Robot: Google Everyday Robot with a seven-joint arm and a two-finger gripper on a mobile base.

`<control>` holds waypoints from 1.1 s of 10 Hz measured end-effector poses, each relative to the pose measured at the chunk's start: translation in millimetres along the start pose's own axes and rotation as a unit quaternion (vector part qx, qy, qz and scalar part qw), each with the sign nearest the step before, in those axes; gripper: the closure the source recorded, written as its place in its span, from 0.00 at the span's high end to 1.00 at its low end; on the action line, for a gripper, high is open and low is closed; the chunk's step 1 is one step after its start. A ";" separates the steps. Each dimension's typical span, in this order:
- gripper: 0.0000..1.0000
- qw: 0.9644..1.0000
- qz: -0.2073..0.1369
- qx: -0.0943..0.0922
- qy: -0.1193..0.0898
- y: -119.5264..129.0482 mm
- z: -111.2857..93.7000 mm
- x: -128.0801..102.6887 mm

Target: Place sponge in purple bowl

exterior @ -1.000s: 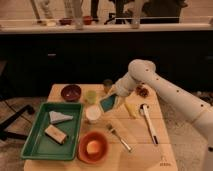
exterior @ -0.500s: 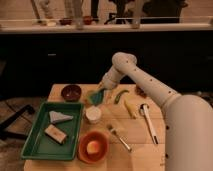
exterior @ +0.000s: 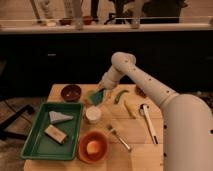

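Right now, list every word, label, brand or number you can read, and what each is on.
None can be read.
Items on the back counter: too blurred to read.
The end effector, holding the sponge beside the purple bowl, shows no markings; nor does the green tray.

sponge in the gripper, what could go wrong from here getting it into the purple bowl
1. The gripper holds the sponge to the right of the purple bowl, not over it; a release now would likely drop it beside the bowl.
2. The white cup stands close in front of the gripper; a low move could tip it.
3. The sponge looks nearly as wide as the bowl, so it might catch on the rim.
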 end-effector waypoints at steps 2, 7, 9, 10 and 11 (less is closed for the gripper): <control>0.00 1.000 -0.007 0.010 -0.002 -5.3 -0.6 0.3; 0.00 0.998 -0.054 0.010 0.002 -89.6 13.3 -19.1; 0.00 0.998 -0.059 0.011 0.011 -113.7 25.5 -26.3; 0.00 0.998 -0.051 0.021 0.019 -121.2 31.0 -25.7; 0.00 0.998 -0.043 0.029 0.025 -121.9 37.4 -25.3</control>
